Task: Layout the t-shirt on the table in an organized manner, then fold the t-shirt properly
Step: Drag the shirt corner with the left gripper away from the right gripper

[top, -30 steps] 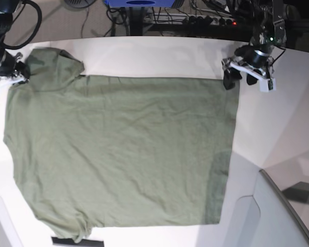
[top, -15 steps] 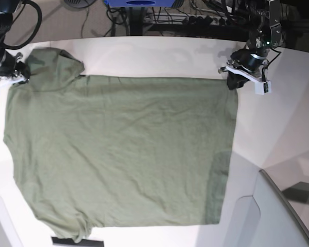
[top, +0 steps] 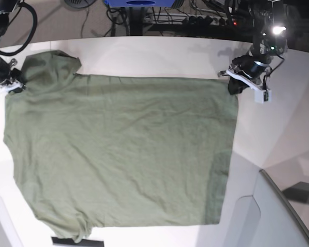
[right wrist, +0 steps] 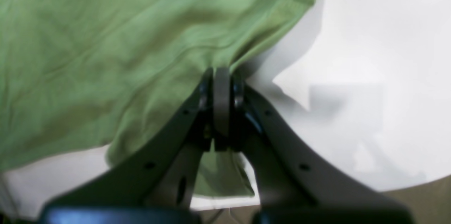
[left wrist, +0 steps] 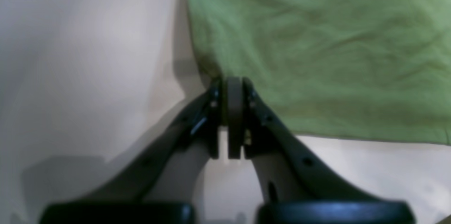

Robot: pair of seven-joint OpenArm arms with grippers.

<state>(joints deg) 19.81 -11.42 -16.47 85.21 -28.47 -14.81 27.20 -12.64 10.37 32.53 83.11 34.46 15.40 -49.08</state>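
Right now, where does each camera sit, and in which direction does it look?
Base: above, looking down at the t-shirt on the table; both arms show at the far corners.
Left wrist: behind the left gripper, shut at the shirt's corner.
Right wrist: behind the right gripper, shut on the sleeve.
All views share the shirt and table.

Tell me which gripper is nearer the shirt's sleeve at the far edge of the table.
Right. The right gripper is shut on the t-shirt at that sleeve, at the base view's left. The left gripper is shut on the opposite far corner, at the hem, a full shirt length away.
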